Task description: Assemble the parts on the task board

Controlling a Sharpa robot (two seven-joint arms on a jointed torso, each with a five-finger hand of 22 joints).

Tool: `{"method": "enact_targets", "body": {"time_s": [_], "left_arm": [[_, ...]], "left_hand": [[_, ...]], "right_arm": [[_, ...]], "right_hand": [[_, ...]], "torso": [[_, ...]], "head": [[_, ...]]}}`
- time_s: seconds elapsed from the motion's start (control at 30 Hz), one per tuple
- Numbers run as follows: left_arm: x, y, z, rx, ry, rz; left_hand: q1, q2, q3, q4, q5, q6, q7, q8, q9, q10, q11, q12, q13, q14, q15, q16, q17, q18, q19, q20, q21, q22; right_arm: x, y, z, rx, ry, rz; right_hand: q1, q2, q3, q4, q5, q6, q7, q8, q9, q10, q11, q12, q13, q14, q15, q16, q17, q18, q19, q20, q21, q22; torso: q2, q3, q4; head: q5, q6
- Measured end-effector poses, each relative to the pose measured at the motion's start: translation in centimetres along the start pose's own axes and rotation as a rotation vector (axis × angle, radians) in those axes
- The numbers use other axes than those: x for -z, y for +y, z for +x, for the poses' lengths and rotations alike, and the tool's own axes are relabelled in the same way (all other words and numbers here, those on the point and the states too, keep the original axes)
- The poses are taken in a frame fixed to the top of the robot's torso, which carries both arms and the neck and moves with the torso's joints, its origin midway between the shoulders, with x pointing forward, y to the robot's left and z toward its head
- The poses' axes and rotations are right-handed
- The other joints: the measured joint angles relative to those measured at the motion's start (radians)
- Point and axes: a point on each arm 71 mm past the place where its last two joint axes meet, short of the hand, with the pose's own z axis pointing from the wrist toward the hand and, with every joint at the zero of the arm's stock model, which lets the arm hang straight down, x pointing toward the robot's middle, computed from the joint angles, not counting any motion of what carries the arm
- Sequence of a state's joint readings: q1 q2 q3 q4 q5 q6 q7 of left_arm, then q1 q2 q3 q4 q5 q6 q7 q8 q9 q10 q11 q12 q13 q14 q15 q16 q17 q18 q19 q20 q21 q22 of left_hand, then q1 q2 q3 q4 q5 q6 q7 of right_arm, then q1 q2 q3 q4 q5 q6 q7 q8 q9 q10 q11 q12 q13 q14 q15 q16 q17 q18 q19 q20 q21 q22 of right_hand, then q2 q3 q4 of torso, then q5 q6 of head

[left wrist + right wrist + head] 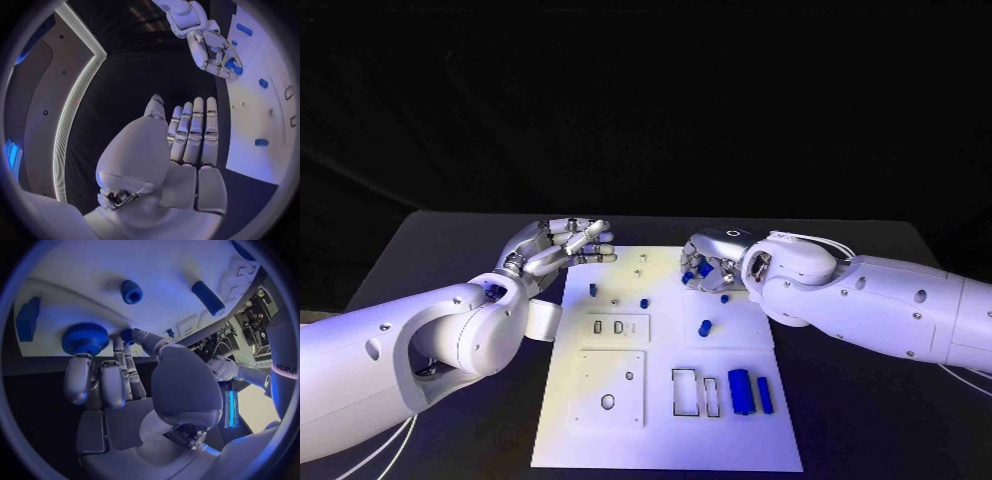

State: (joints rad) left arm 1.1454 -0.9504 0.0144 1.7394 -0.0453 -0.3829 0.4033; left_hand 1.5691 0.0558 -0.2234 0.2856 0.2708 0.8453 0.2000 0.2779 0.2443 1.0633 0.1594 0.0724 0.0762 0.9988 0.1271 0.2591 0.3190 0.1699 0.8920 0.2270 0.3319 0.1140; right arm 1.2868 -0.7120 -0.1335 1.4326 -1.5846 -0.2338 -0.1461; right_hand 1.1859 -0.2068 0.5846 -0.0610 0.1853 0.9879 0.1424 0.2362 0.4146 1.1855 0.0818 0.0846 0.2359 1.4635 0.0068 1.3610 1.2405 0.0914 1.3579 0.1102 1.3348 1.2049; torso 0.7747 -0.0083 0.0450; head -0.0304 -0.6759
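Note:
The white task board (661, 440) lies mid-table. My right hand (718, 262) is over its far right corner, and its fingers and thumb close around a blue gear (84, 337) at the board's edge. The left wrist view shows that blue gear (232, 65) between the right hand's fingers (212, 47). My left hand (567, 245) hovers by the board's far left corner, fingers straight, with nothing in it (190, 135). Small blue pegs (645, 300) stand on the board. A blue cylinder (707, 326) lies on its side near the right hand.
Two blue blocks (741, 392) lie side by side at the board's near right, beside empty rectangular slots (687, 390). Square plates with holes (615, 385) sit on the board's left half. Black table (444, 250) surrounds the board.

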Motion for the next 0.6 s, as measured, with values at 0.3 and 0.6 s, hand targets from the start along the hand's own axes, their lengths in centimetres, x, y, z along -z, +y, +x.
{"method": "enact_targets", "body": {"time_s": [0.3,0.6], "left_arm": [[-0.02,-0.05,-0.08,-0.001,-0.004,0.001],[-0.09,-0.04,-0.37,-0.001,-0.018,-0.001]], "left_hand": [[-0.003,0.003,-0.014,-0.003,0.000,-0.016,0.011,-0.009,0.005,-0.017,0.016,-0.004,0.000,-0.017,0.006,-0.015,0.009,0.000,-0.001,0.001,-0.004,-0.003],[-0.004,0.004,-0.021,-0.004,0.000,-0.022,0.011,-0.013,0.009,-0.027,0.019,-0.004,-0.001,-0.029,0.007,-0.024,0.015,0.000,-0.004,0.004,-0.008,-0.005]], "right_arm": [[0.11,-0.02,-0.10,-0.012,-0.039,0.005],[0.35,0.13,-0.93,-0.037,-0.157,0.009]], "right_hand": [[0.028,0.028,0.078,-0.012,-0.041,0.051,-0.020,0.036,0.037,0.053,-0.021,0.014,0.014,0.001,-0.017,0.024,0.015,-0.007,0.013,-0.010,0.027,0.043],[0.038,0.029,0.093,-0.027,-0.028,0.067,-0.025,0.059,0.044,0.068,-0.022,0.030,0.037,0.001,-0.027,0.037,0.031,-0.007,0.023,-0.021,0.042,0.070]], "torso": [[0.002,0.0006,0.0006],[0.003,0.0006,0.0005]], "head": [[-0.001,-0.003],[0.002,0.002]]}}
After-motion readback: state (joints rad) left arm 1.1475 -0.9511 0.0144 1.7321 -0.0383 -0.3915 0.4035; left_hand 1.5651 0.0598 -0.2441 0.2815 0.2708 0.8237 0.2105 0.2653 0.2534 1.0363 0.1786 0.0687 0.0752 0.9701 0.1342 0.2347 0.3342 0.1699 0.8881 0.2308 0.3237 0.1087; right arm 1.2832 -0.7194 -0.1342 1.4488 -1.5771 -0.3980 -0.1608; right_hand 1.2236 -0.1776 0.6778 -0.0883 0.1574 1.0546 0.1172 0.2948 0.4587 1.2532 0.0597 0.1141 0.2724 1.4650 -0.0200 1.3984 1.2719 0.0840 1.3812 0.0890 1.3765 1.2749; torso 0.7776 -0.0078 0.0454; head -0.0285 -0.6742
